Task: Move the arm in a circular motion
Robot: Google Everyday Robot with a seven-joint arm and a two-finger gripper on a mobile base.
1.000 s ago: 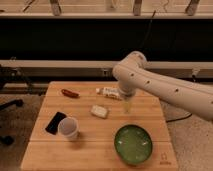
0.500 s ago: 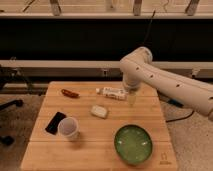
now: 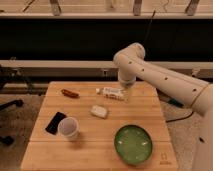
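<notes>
The glossy white arm of thick rounded segments with dark dots reaches in from the right over the wooden table. Its bulbous joint sits high above the table's far right part. The slim pale gripper hangs down from it, well above the table and seen near the right end of a white wrapped packet lying at the back of the table. Nothing shows in the gripper.
On the table lie a reddish-brown sausage-like item at the back left, a pale small block in the middle, a black phone-like slab beside a white cup at the front left, and a green plate at the front right.
The arm's joint and gripper have swung toward the back of the table, at about the same height. The objects on the table have not moved.
</notes>
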